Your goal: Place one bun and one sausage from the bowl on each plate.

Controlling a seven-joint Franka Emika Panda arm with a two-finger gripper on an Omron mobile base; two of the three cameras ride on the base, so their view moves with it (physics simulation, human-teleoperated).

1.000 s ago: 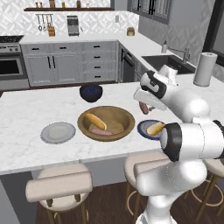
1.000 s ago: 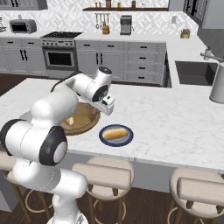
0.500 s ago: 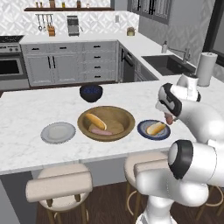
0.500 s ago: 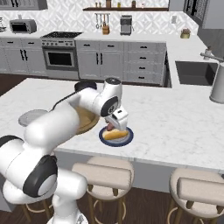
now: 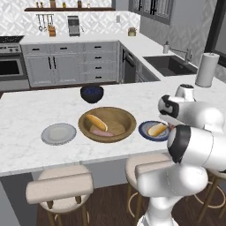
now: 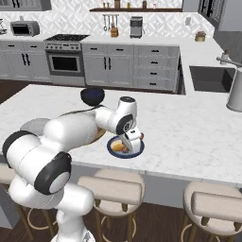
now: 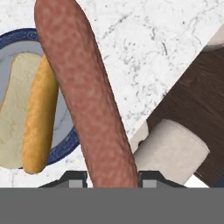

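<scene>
- Gripper [image 6: 127, 144]: fingers clamped on one end of a sausage [image 7: 87, 100], which extends crosswise to the fingers.
- Sausage: probably light, firm and smooth; an end hold may let it swing, so a mid-length hold would seem steadier.
- Blue plate [image 7: 70, 146], just to the side of the gripper, carries a bun [image 7: 26, 113].
- Arm: folded over the counter [image 6: 189, 132], hand pointing down; wooden bowl [image 5: 107, 124] lies well aside.
</scene>
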